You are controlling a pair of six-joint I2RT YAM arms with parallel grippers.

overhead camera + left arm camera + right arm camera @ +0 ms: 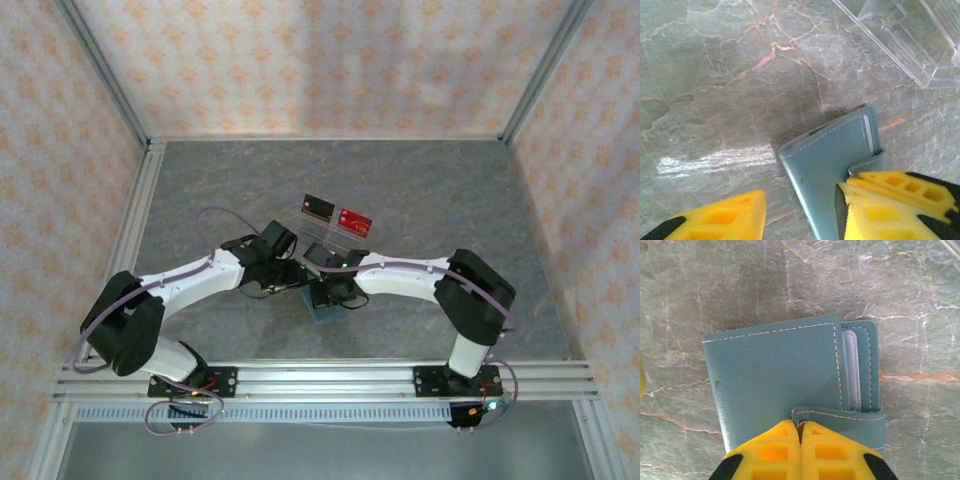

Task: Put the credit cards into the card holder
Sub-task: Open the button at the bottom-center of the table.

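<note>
Right wrist view: my right end effector (800, 432) has its two yellow fingers (770, 455) pressed flat together with no gap between them. Their tips touch the left end of the strap (840, 417) that wraps round the card holder (770, 370). I cannot tell whether the lip of the strap is nipped between the tips. The card holder lies flat on the table (740, 280), folded closed with its teal cover up. A paler blue inner leaf shows along its right side, under the strap.

Left wrist view: my left end effector (800, 200) is low over the card holder with its jaws standing apart and nothing gripped. One yellow finger is over bare table, off the holder's left edge and clear of it. The other finger is over the cover, and I cannot tell if it touches. Just beyond that finger, the yellow fingers of my right end effector sit at the strap. The clear rack (905, 35) lies past the holder, near it but apart from it.

Top external view: the card holder sits about midway between the table's left and right edges, toward the near edge, and both end effectors meet over it. The rack is just beyond it, around the middle of the table. The black card (318, 208) and the red card (355, 221) stand side by side in the rack, black on the left and red on the right.
</note>
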